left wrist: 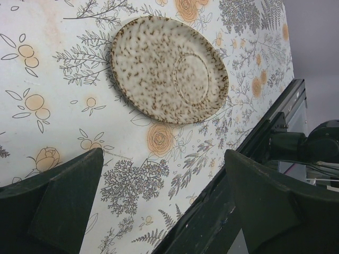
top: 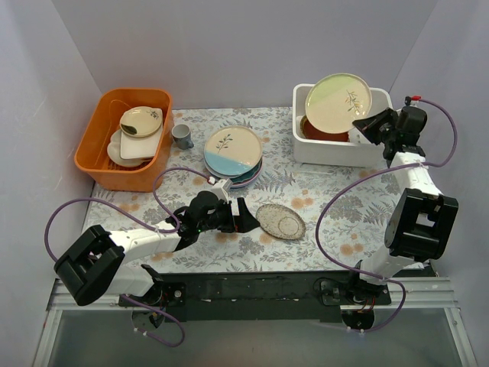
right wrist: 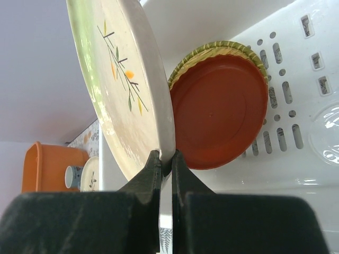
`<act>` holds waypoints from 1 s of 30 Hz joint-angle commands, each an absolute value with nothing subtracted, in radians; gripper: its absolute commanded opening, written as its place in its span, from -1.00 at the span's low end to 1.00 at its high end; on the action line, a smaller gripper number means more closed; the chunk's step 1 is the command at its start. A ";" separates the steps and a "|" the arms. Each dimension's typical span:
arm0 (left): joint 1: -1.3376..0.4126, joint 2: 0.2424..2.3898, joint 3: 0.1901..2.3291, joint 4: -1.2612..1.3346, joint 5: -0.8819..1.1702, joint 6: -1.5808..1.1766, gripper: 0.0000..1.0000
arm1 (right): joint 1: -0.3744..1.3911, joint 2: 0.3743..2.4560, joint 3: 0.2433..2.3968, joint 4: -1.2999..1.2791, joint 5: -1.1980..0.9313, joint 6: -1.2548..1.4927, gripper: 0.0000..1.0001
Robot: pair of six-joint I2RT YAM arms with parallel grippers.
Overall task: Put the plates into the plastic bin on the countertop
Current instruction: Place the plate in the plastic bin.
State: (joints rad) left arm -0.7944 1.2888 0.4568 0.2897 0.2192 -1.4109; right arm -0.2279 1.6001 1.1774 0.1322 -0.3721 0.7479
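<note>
The right gripper (right wrist: 165,159) is clamping the round cream-green plate (top: 338,102) by its rim over the white plastic bin (top: 328,154) at the far-right corner of the countertop (top: 336,200); lowering it flat before releasing seems best; the left gripper (top: 246,216) is gaping empty.

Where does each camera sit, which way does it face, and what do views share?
Top external: above, behind the arms, looking down on the countertop; both arms, left tool, right tool show.
Left wrist: on left arm, facing down at the speckled plate; open fingers show.
Right wrist: facing the plastic bin; its shut tool pinches the cream-green plate.
Shared: top and right wrist show that plate and bin.
</note>
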 commanded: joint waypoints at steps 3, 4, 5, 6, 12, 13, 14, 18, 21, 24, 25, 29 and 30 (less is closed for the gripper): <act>-0.798 1.284 0.462 0.296 0.218 -1.407 0.96 | -0.233 1.574 1.278 0.287 -0.402 0.756 -0.97; -0.798 1.285 0.460 0.296 0.216 -1.407 0.96 | -0.232 1.575 1.278 0.287 -0.400 0.755 -0.97; -0.798 1.284 0.462 0.296 0.216 -1.407 0.97 | -0.232 1.577 1.278 0.288 -0.399 0.755 -0.97; -0.798 1.284 0.462 0.296 0.216 -1.407 0.96 | -0.233 1.581 1.278 0.287 -0.399 0.753 -0.97; -0.798 1.285 0.465 0.290 0.215 -1.404 0.96 | -0.232 1.621 1.299 0.276 -0.403 0.733 -0.97; -0.798 1.284 0.465 0.287 0.215 -1.404 0.96 | -0.232 1.627 1.302 0.276 -0.406 0.732 -0.97; -0.798 1.284 0.465 0.285 0.215 -1.405 0.96 | -0.233 1.634 1.304 0.278 -0.408 0.730 -0.97; -0.798 1.287 0.462 0.285 0.215 -1.402 0.96 | -0.232 1.673 1.307 0.287 -0.403 0.716 -0.97; -0.798 1.292 0.462 0.287 0.218 -1.404 0.96 | -0.232 1.706 1.318 0.288 -0.403 0.700 -0.97; -0.798 1.293 0.462 0.284 0.216 -1.402 0.96 | -0.232 1.739 1.341 0.278 -0.423 0.690 -0.97; -0.798 1.295 0.465 0.282 0.218 -1.402 0.96 | -0.233 1.747 1.348 0.276 -0.425 0.684 -0.97; -0.798 1.301 0.468 0.279 0.219 -1.399 0.96 | -0.233 1.781 1.379 0.267 -0.436 0.681 -0.97; -0.798 1.301 0.469 0.279 0.218 -1.399 0.96 | -0.232 1.801 1.394 0.250 -0.440 0.677 -0.97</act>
